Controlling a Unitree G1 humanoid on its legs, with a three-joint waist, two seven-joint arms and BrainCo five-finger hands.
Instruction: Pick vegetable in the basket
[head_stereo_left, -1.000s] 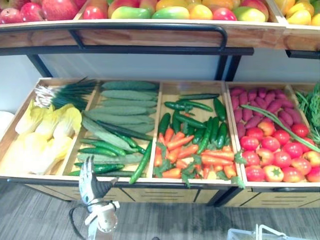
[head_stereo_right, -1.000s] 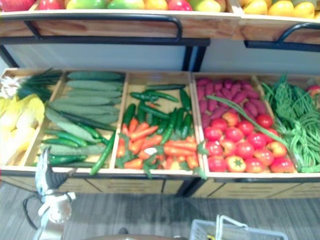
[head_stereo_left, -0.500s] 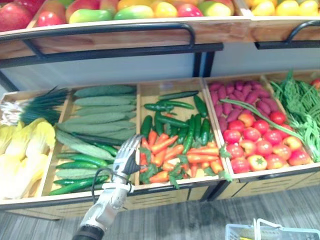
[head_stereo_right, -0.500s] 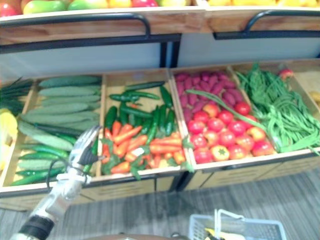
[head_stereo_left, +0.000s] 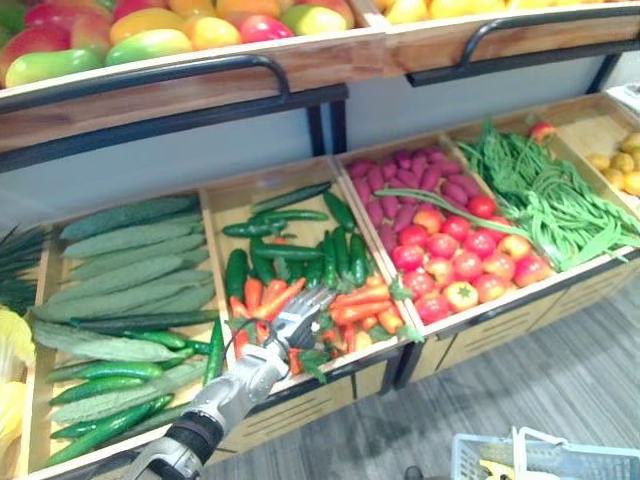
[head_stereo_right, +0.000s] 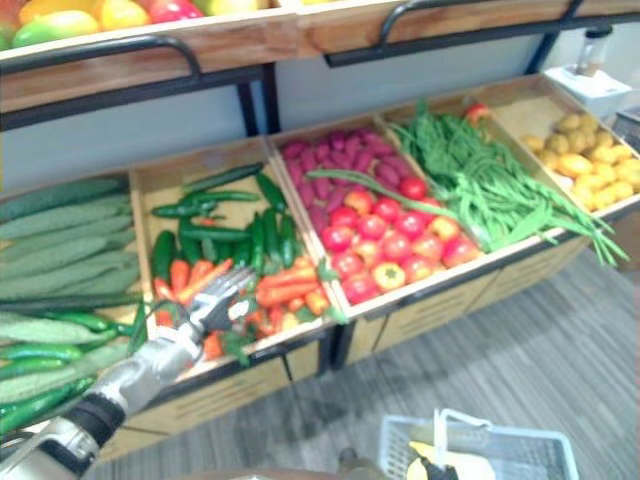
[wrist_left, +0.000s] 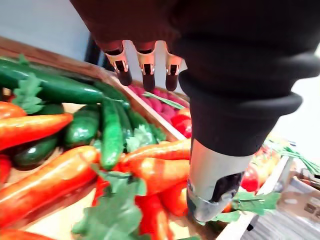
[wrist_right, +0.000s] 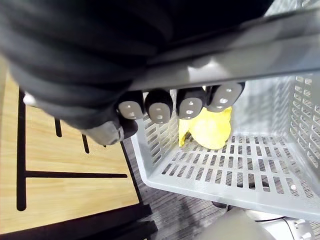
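The robot's left hand (head_stereo_left: 300, 312) reaches over the front of a wooden stand compartment (head_stereo_left: 215, 205) and hangs just above the orange carrots with green leafy tops (wrist_left: 47, 180). Its fingers are straight and fanned with the thumb held apart, and it holds nothing. Whether the thumb tip touches a carrot cannot be told. Behind the carrots in the same compartment lie short dark green cucumbers (head_stereo_left: 290, 252).

To the robot's left is a compartment of long pale green cucumbers (head_stereo_left: 120, 270). To its right are round red tomatoes (head_stereo_left: 460, 262) with purple sweet potatoes (head_stereo_left: 400, 178) behind them, then a heap of long green beans (head_stereo_left: 545, 190), and last some small yellow lumpy produce (head_stereo_right: 580, 160). A shelf above carries red, yellow and green fruit (head_stereo_left: 150, 30).

The right hand (wrist_right: 159, 106) is low on the robot's right side. Its fingers are curled round the grey handle bar (wrist_right: 240, 55) of a pale grey slotted plastic basket (head_stereo_right: 398, 452), which hangs over the grey wood-grain floor (head_stereo_left: 560, 370). One vegetable is in the basket — a yellow leafy piece (wrist_right: 210, 127) lying against the bottom.
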